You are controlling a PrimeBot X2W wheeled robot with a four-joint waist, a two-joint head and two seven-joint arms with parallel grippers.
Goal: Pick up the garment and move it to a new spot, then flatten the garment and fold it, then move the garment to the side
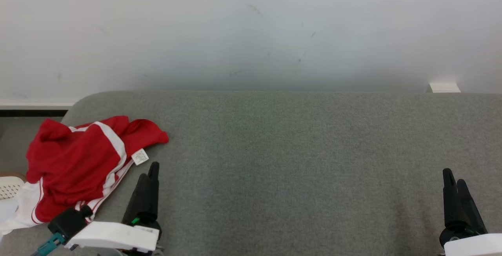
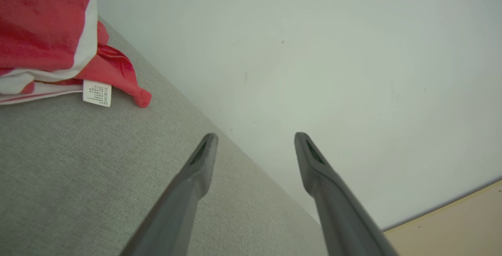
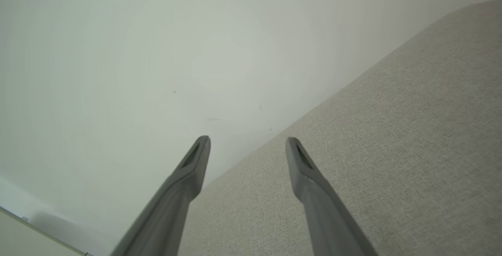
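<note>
Left tool (image 1: 150, 171), right tool (image 1: 454, 177): long black fingers (image 1: 143, 197); white wrist shells (image 1: 117, 236); teal connector (image 1: 49, 244).

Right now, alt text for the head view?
A crumpled red garment with white stripes lies at the left end of a grey padded surface. The left gripper and right gripper rise from the bottom edge, holding nothing.

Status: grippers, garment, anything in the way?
Both open, empty: left gripper, right gripper. Red-and-white garment crumpled at left end of grey surface. Nothing between it and left gripper.
</note>
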